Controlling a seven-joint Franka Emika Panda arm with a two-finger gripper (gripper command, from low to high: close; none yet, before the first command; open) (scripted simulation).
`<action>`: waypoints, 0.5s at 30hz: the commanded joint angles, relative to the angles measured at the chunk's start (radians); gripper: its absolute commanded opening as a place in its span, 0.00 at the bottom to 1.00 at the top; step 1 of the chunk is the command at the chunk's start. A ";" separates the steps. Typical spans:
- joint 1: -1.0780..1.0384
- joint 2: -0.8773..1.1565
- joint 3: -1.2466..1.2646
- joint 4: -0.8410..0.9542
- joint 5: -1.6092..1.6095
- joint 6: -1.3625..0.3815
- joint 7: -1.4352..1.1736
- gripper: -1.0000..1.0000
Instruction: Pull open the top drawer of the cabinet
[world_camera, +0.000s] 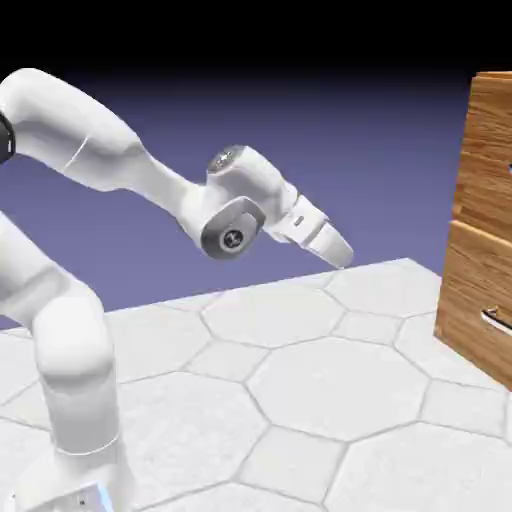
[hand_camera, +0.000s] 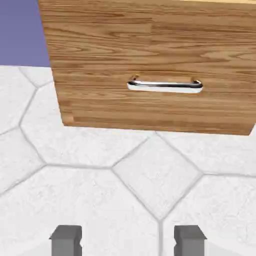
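1. The task stands at its very start: the cabinet (world_camera: 482, 225) shows no drawer pulled out, and the gripper (world_camera: 340, 252) hangs in open air well apart from it, over the table.
2. The gripper's two grey fingertips (hand_camera: 65, 239) show at the bottom of the hand view with a wide gap and nothing but bare tabletop between them; the jaws are open and hold nothing.
3. The top drawer (world_camera: 492, 150) sits at the exterior view's right edge, partly cut off by the frame, so its handle cannot be made out there. A seam separates it from the lower drawer front (world_camera: 475, 300), which carries its own silver handle (world_camera: 496, 321).
4. The hand view looks down toward the cabinet's base and catches one silver bar handle on a wood-grain front; judging by how close it sits to the tabletop, this is probably the lower drawer's, not the target's.
5. Everything remains to be done: the hand likely has to rise and travel toward the cabinet, line its open jaws around the upper handle, close, and pull back.
6. The table (world_camera: 300, 380) is a pale grey-white surface patterned with large octagonal and small square tiles and thin darker joints, with nothing lying on it.
7. Behind it spreads a plain blue-violet backdrop (world_camera: 330, 120), darkening to black at the top.
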 joint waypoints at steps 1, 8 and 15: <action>0.003 0.019 -0.006 0.027 0.044 -0.001 -0.014 0.50; 0.026 0.150 -0.045 0.216 0.348 -0.010 -0.112 0.50; 0.048 0.281 -0.085 0.405 0.652 -0.019 -0.210 0.50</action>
